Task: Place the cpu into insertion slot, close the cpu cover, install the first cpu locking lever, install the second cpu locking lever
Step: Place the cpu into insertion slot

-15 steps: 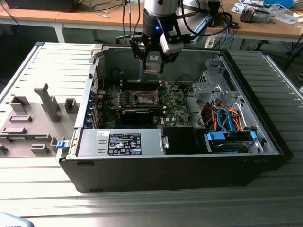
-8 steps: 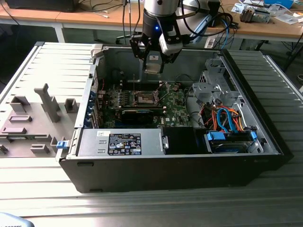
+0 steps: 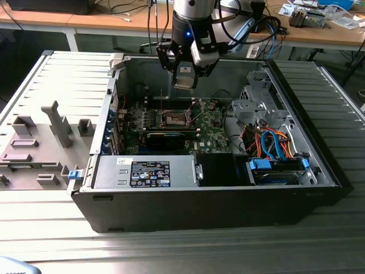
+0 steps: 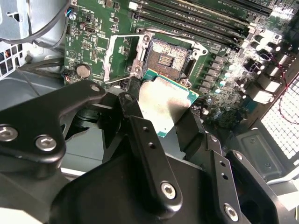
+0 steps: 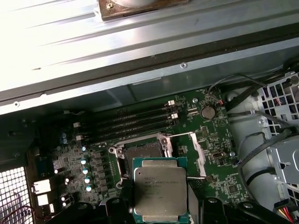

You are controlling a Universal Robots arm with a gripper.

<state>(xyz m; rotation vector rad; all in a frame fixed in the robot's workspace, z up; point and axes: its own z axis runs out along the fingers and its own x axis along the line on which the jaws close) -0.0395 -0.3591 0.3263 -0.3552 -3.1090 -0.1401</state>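
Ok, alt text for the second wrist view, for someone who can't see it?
Black jaws grip a flat square silver-grey cpu by opposite edges, held over the green motherboard close to the empty square dark insertion slot with its silvery rim. Long narrow memory slots run past the slot.

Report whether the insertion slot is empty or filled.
Empty. In the second wrist view the insertion slot shows bare contacts, its cpu cover swung open, and the gripper holds the cpu outside it.
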